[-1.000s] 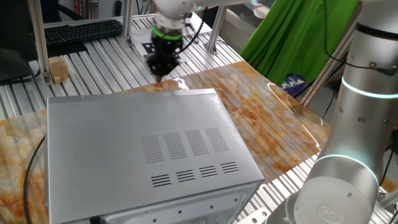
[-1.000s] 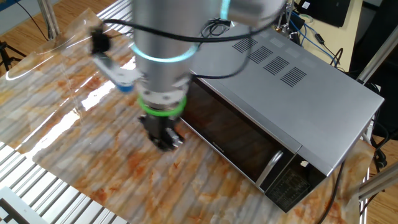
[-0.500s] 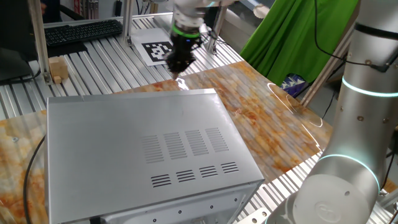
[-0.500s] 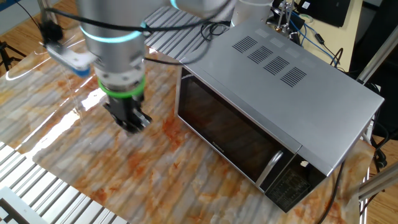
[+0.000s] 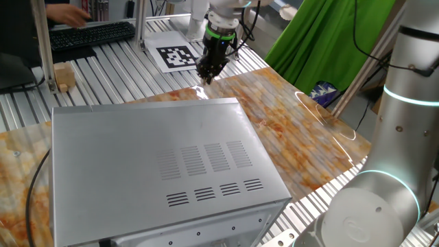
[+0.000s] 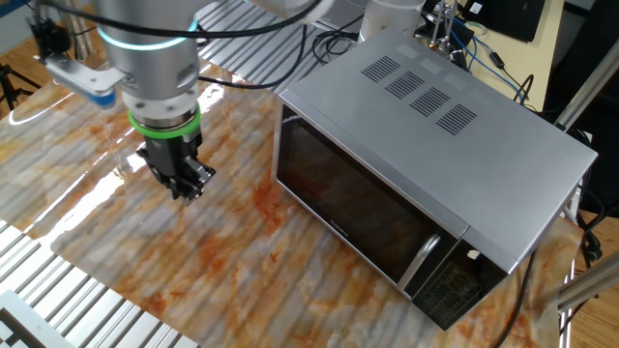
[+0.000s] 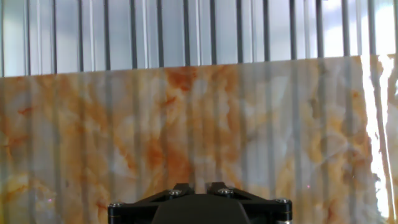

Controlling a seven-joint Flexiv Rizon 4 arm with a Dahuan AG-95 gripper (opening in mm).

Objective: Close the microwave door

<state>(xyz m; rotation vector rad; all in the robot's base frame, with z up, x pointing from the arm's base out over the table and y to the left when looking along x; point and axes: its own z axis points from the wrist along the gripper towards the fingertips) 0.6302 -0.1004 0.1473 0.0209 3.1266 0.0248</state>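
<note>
We're looking at a slatted metal table (image 6: 58, 300) with an orange-marbled mat (image 6: 222, 261) laid over it, a keyboard (image 5: 89, 34) and a printed marker sheet (image 5: 175, 57) sitting at the far end in one fixed view.

Starting on the left of the other fixed view, there's the gripper (image 6: 184, 186), hanging just above the mat, well apart from the microwave (image 6: 435, 126). Its fingers look drawn together with nothing between them; in the hand view we only catch the black base of the tool (image 7: 199, 202) over bare mat, so clenched and empty is our read, not a certainty. It sits out there, we reckon, because it has no further business at the door and wants clear air around it.

Moving right, the microwave door (image 6: 353, 217) lies flat against the front of the box, dark glass facing the mat, its silver handle (image 6: 418, 263) near the control panel (image 6: 455, 288). We see no gap along the top edge, so we judge the door shut and the job essentially done.

Further right, the grey casing with its vent slits (image 6: 421, 92) fills the corner, cables (image 6: 484, 58) trailing behind it. In one fixed view the microwave (image 5: 158, 165) shows only its top, the door hidden on the far side, with the gripper (image 5: 206, 77) beyond the far edge.
</note>
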